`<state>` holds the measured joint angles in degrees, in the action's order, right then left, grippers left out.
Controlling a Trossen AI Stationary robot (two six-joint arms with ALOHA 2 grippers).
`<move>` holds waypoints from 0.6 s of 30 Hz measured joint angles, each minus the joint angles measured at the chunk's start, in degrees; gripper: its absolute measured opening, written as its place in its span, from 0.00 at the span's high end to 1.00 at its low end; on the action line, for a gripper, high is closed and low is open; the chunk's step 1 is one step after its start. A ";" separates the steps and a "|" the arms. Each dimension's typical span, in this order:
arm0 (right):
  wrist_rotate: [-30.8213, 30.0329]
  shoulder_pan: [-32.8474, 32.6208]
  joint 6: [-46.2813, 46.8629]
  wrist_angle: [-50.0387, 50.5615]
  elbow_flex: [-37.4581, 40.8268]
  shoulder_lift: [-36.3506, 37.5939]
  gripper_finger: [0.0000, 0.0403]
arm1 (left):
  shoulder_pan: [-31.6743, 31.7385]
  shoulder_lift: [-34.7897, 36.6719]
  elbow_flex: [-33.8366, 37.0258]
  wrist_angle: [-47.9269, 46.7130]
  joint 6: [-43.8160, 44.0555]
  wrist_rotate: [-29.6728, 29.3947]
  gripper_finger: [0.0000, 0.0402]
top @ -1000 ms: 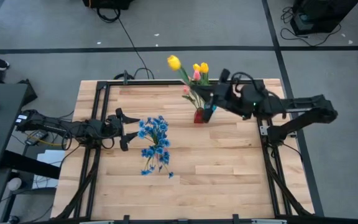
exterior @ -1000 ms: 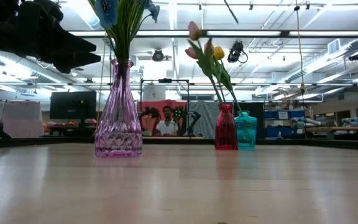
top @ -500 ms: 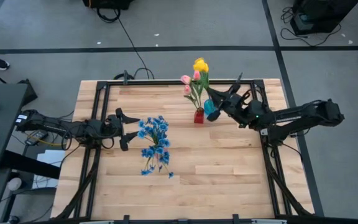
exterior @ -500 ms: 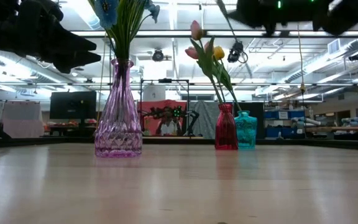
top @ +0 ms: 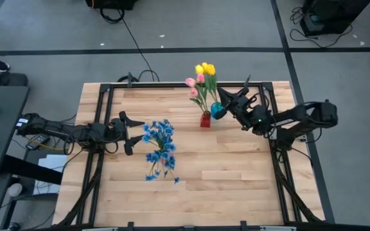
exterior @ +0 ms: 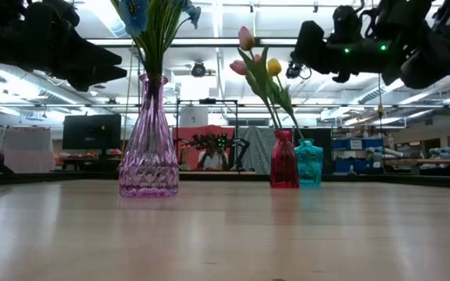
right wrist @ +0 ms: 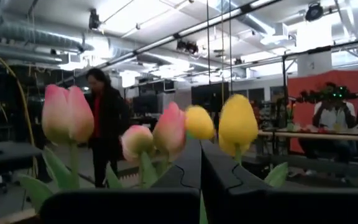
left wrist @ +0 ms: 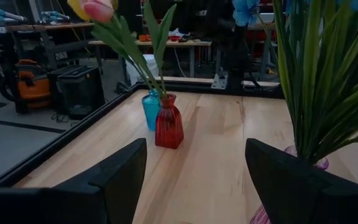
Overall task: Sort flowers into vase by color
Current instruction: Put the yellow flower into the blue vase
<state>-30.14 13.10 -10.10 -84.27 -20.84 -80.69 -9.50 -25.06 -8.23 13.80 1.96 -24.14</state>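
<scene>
Right gripper (top: 231, 101) raised just beside the teal vase (top: 217, 110) at the table's far edge, fingers pressed together on a yellow tulip's stem, yellow tulips (top: 205, 68) and pink tulips (top: 195, 81) standing in the vases before it. Left gripper (top: 132, 133) raised, level, jaws wide and empty, just beside the blue flowers (top: 159, 142) in the purple vase (exterior: 148, 140).

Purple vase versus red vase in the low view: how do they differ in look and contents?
The purple vase is taller and wider, with a cut, faceted body; the red vase is shorter and slimmer. The purple vase holds the blue blossoms; the red vase holds pink tulips, with a yellow tulip showing among them. The purple vase stands alone; the red vase stands right beside a teal vase. Both stand upright on the table.
</scene>
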 joint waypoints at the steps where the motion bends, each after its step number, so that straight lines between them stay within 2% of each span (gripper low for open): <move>1: -0.03 0.03 0.06 -0.84 0.00 -0.69 0.98 | 0.00 -0.02 0.00 0.00 0.00 -0.02 0.30; 4: -0.30 -1.42 2.89 0.26 0.11 -1.70 0.99 | 0.00 0.00 -0.02 -0.44 0.02 0.00 0.30; 7: -1.07 -5.21 5.17 6.32 0.28 -1.33 0.99 | 0.00 0.00 -0.01 -1.53 0.01 0.02 0.30; 14: -17.00 -14.35 1.94 17.16 0.26 2.36 0.93 | 0.02 0.00 0.00 -1.97 0.00 -0.21 0.30; 18: -22.53 -17.30 6.82 28.24 0.26 5.17 0.85 | 0.02 0.00 0.00 -1.32 0.00 -0.81 0.30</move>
<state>-52.67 -4.20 -3.28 -56.03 -20.58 -75.51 -9.47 -25.06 -8.23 12.48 1.96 -24.95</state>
